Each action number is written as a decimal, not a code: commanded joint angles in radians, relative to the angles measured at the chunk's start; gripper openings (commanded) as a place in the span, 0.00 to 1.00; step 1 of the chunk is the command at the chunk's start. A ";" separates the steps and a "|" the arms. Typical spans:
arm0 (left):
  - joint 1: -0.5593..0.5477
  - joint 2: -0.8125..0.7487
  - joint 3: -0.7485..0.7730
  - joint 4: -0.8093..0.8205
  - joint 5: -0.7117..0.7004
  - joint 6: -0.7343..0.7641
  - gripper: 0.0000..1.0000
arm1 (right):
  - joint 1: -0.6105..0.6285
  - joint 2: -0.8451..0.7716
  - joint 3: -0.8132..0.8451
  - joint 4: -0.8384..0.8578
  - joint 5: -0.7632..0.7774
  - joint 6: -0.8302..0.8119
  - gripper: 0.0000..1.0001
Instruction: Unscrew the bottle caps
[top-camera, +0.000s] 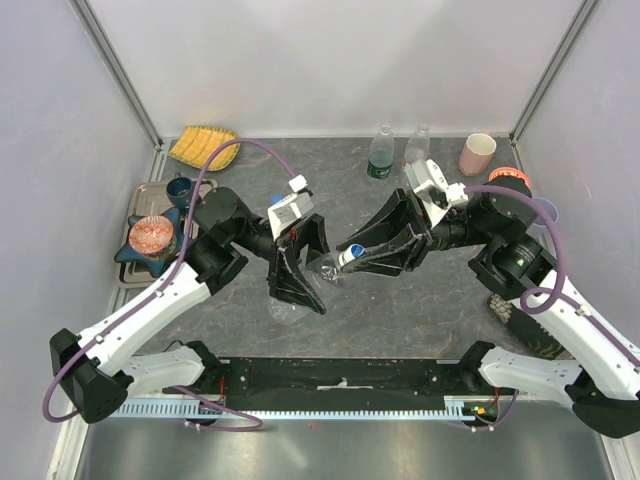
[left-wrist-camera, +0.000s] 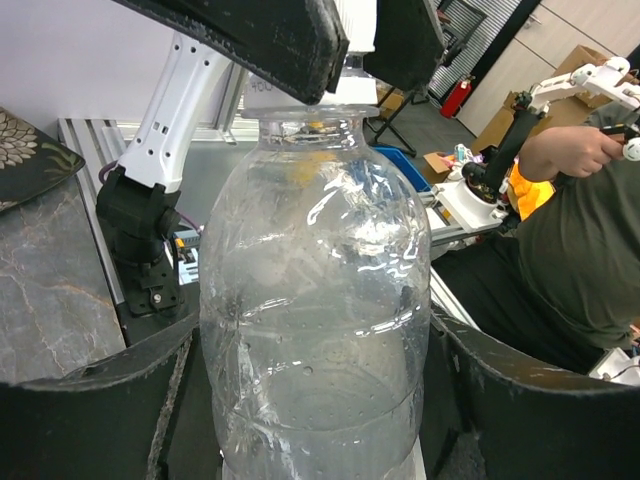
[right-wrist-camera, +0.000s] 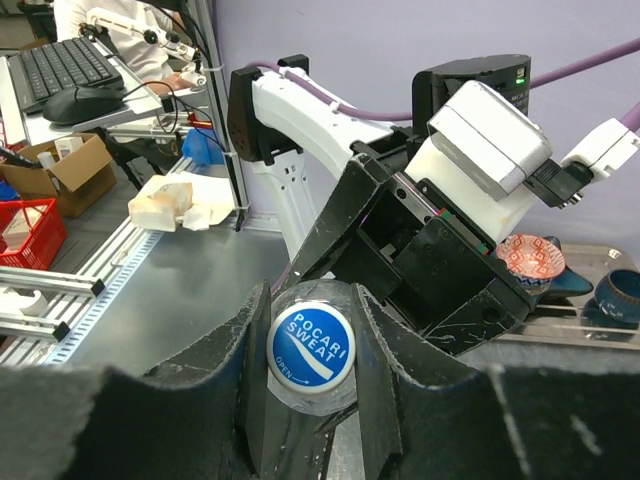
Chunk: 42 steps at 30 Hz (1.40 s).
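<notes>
Holding both ends: left claw (top-camera: 305, 276) clamped round belly of clear bottle (left-wrist-camera: 315, 300), apparently lifted off tabletop (top-camera: 410, 315), centre; right claw (top-camera: 360, 256) pinched shut on its blue-white cap (right-wrist-camera: 310, 347). Bottle looks empty, light, thin-walled, prob. buckles if squeezed, slick. Cap small, stiff: grip by rim.

I am looking down on the grey marbled table (top-camera: 400, 315). Standing along its back edge are a yellow ridged dish (top-camera: 204, 147), a green-labelled bottle (top-camera: 380, 155), a clear bottle (top-camera: 416, 148) and a pink cup (top-camera: 477, 154). A metal tray (top-camera: 138, 196) is lying at its left edge.
</notes>
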 joint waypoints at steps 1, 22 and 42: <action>0.026 -0.043 0.060 -0.079 -0.065 0.135 0.34 | 0.006 -0.012 0.006 -0.069 -0.078 0.018 0.00; 0.026 -0.054 0.077 -0.208 -0.142 0.252 0.35 | 0.004 0.029 0.113 -0.169 0.201 0.061 0.73; 0.026 -0.038 0.105 -0.349 -0.359 0.401 0.35 | 0.004 0.070 0.250 -0.282 0.618 0.148 0.98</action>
